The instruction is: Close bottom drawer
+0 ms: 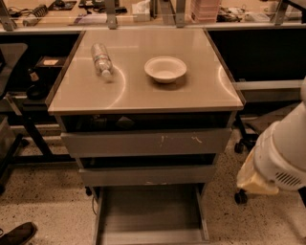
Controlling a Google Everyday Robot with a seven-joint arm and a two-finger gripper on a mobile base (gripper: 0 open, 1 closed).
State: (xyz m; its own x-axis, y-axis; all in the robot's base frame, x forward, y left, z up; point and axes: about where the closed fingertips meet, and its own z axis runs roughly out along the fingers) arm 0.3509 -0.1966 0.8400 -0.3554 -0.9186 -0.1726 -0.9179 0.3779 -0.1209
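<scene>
The bottom drawer (151,213) is pulled far out at the foot of the grey cabinet, its flat shallow tray bare and its low front (152,237) at the lower frame edge. Above it the mid-width drawer (148,175) and the widest drawer (146,142), with white scratch marks, stand partly open. A white section of my arm (279,155) with a beige part hangs at the right edge, level with the drawers and apart from them. My gripper is in view.
A plastic bottle (102,59) lies on the cabinet top (143,93) beside a white bowl (165,69). Chair castors (240,196) sit right of the cabinet. A black shoe (16,234) is at the bottom left. A cluttered desk (143,12) runs along the back.
</scene>
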